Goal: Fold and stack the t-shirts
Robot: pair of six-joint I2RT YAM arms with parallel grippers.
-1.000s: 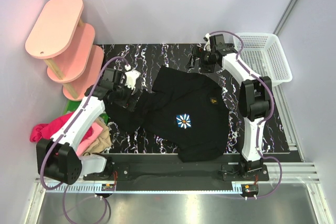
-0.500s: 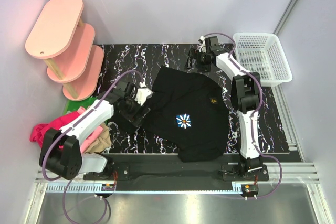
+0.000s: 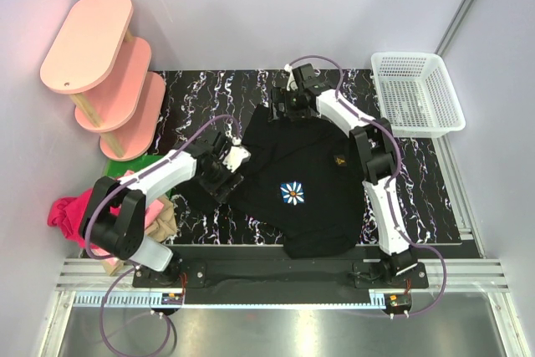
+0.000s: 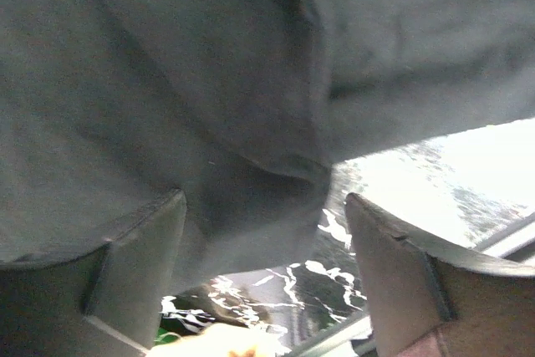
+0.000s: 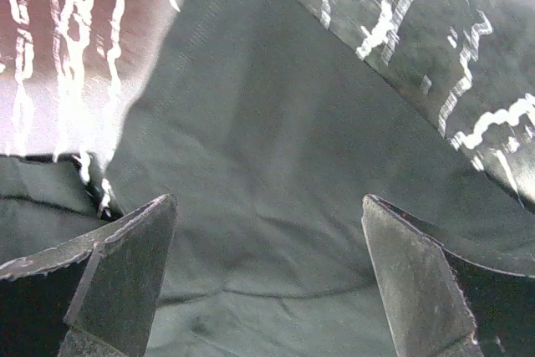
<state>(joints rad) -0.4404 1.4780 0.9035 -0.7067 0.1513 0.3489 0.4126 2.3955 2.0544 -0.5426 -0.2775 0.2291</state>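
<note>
Black marble tabletop (image 3: 209, 89): your work surface. The bare stretch at 10 o'clock would, I judge, take the finished stack.
Black t-shirt (image 3: 322, 165): it lies at the table's centre, front up and skewed. Its 9 o'clock side is bunched, so it needs drawing flat before you fold.
Waiting t-shirts (image 3: 71, 206): a pink, magenta and tan heap at 8 o'clock, off the marble's edge, likely parked there so you handle one tee at a time.
Left gripper (image 4: 266, 202): it sits at the shirt's 9 o'clock edge with its jaws apart, straddling a ridge of black cloth but not pinching it. It looks placed to take that bunched side.
Right gripper (image 5: 267, 202): it is at the shirt's 12 o'clock edge, jaws spread wide over flat cloth just beside the marble, holding nothing. It is probably there to pull against the left.
Daisy print (image 3: 292, 193): it faces up toward 6 o'clock and is your cue for which way the shirt lies.
</note>
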